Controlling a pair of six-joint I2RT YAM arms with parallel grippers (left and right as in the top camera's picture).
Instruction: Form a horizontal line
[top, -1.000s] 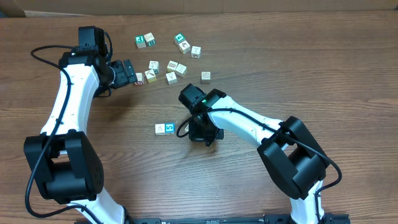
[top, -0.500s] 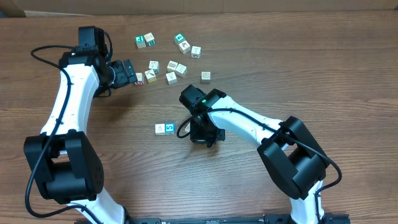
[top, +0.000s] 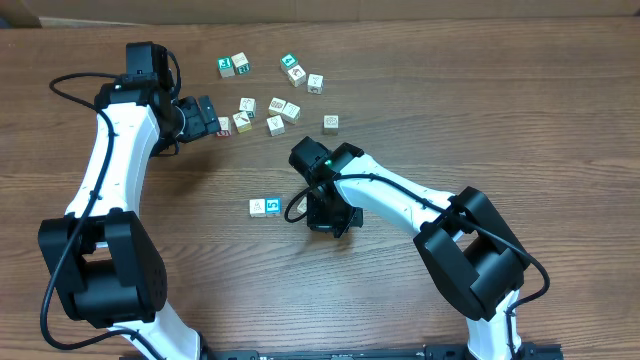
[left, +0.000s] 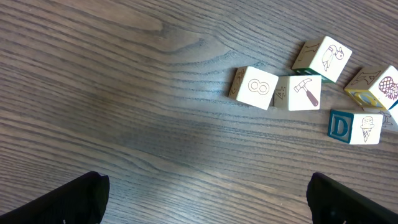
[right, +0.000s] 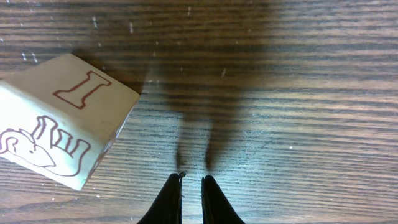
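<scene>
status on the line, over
left gripper open, empty, near loose cubes. right gripper shut, empty, beside I cube. row so far: white cube and blue 5 cube side by side. nothing blocking.

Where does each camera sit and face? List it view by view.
Overhead: above the table, looking straight down; left arm, right arm show.
Left wrist: over wood, facing the cube cluster; open left tool tips at the bottom corners.
Right wrist: low, facing the I cube; shut right tool at bottom centre.
Shared: overhead also shows that cluster.
</scene>
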